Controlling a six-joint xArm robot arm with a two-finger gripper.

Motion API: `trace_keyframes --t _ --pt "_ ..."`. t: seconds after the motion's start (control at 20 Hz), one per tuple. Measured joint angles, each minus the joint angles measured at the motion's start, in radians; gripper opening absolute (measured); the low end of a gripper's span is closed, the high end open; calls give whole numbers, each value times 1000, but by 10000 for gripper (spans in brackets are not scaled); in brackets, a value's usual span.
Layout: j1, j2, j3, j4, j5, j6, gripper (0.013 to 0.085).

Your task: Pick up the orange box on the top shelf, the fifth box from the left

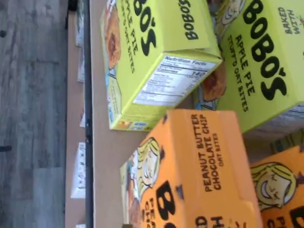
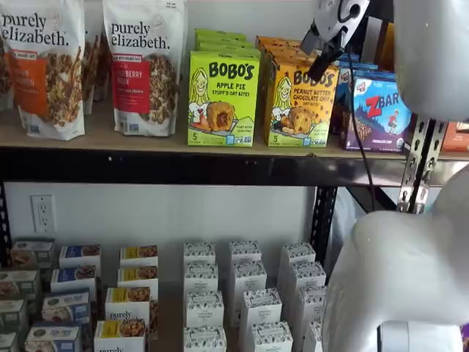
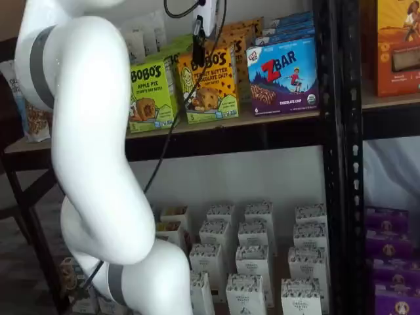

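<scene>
1. The orange box (image 2: 300,103) stands upright on the top shelf (image 2: 146,139). It is orange-yellow card with black "BOBO'S" lettering, "Peanut Butter Chocolate Chip" beneath it, a cartoon woman at its 9 o'clock side, an oat-bite picture low on the face and a "5" at about 7 o'clock.
2. In a shelf view the same box (image 3: 209,82) shows its front turned slightly, with more orange boxes lined up behind it.
3. In the wrist view its lid (image 1: 199,166) fills much of the picture, with the printed name running sideways.
4. Going left to right along the shelf: granola bags (image 2: 143,66), the lime-green Apple Pie box (image 2: 223,97) just beside my target at its 9 o'clock, the orange box, then the blue ZBar box (image 2: 381,110) at its 3 o'clock.
5. My gripper (image 2: 322,62) hangs at the box's 12 o'clock, just over its top edge. I see the black fingers (image 3: 199,44) side-on only; the jaws stand at their widest and hold nothing.
6. The shelf is a tan board on a black front beam (image 2: 183,167), with a black perforated upright (image 3: 338,157).
7. Below stand rows of small white cartons (image 2: 245,293), with a pale wall behind them (image 2: 161,213).
</scene>
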Motion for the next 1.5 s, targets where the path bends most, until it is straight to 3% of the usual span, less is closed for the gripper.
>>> trace_keyframes --t 0.3,0.5,0.9,1.5 --pt "1 29 -23 -67 -9 -17 850" --pt "4 60 -55 -116 36 -20 850" --pt "16 100 -99 -168 113 -14 850" --pt "34 143 -157 -177 177 9 850"
